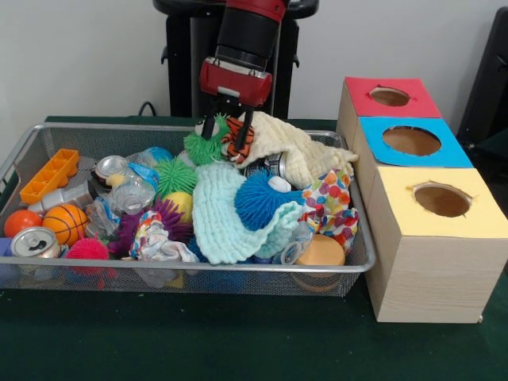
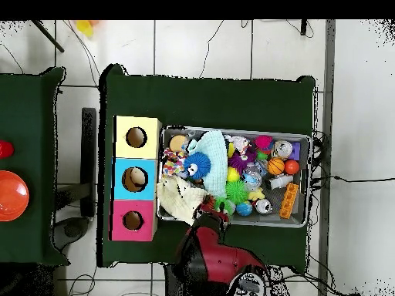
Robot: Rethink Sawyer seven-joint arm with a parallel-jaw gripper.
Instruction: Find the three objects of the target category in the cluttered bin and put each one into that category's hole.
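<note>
Overhead view: green-clothed table [image 2: 208,96] (holding bin [image 2: 305,139]) on white tiled floor [image 2: 193,46].

Bin [image 1: 48,129] on the counter [image 1: 198,341], three holed boxes [image 1: 429,238] beside it; end effector [image 1: 228,119] over the bin's far edge, at a tiger [image 1: 238,137].

I see an orange black-striped tiger [image 1: 237,139] beside a green spiky ball [image 1: 205,148], a pale mint knitted cloth [image 1: 226,213], a blue spiky ball [image 1: 262,198] and red [image 1: 390,97], blue [image 1: 411,141], yellow [image 1: 440,200] box tops
</note>
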